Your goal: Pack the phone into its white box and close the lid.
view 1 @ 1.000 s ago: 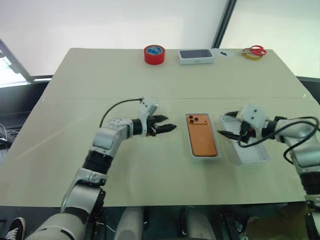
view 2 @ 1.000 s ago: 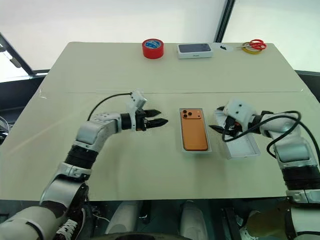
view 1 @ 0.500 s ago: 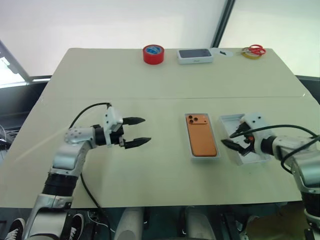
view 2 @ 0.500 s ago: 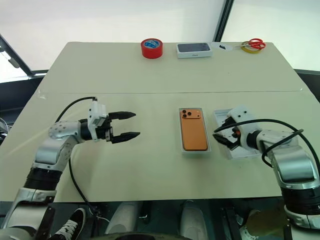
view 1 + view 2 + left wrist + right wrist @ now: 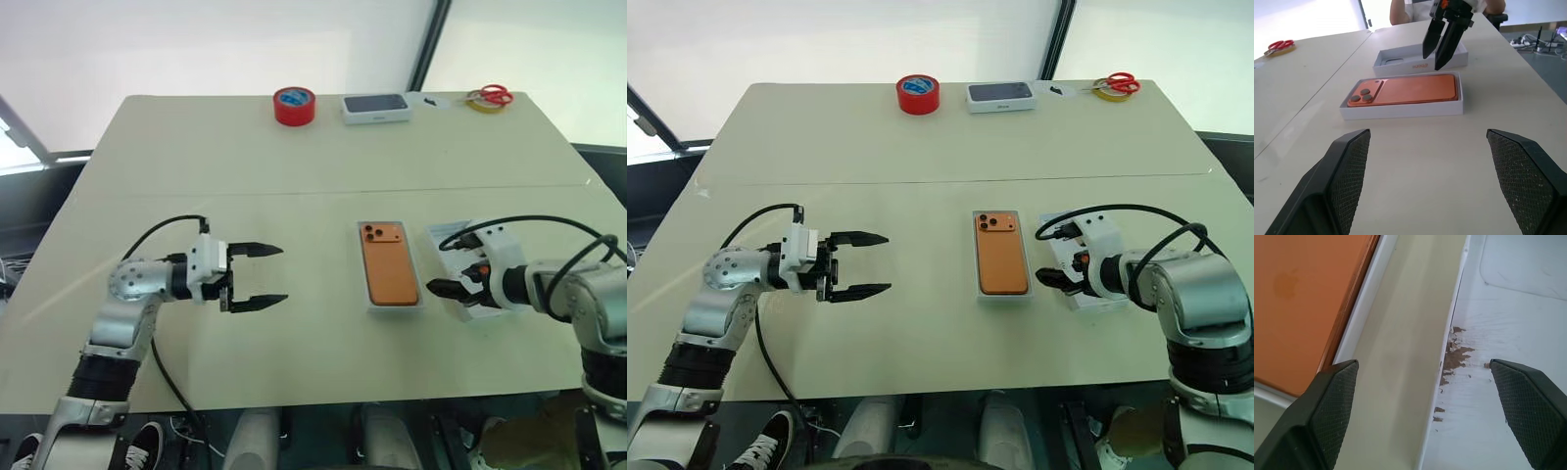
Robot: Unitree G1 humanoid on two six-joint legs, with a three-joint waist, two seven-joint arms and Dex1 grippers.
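The left claw (image 5: 257, 276) hovers over the counter (image 5: 313, 166), well to the left of the white box (image 5: 392, 305), jaws spread wide and empty. The phone (image 5: 389, 275) lies face down inside the white box. Just right of the box, the right claw (image 5: 453, 286) gapes wide, empty, straddling the left wall of the lid (image 5: 1400, 55). Far behind the box sit red tape (image 5: 294, 105) and scissors (image 5: 488, 95).

Around one orange phone (image 5: 389, 262), one white box (image 5: 420, 296), one lid (image 5: 453, 245), one red tape roll (image 5: 295, 105), one dark-topped box (image 5: 376, 108) and one pair of scissors (image 5: 493, 95) are counted.
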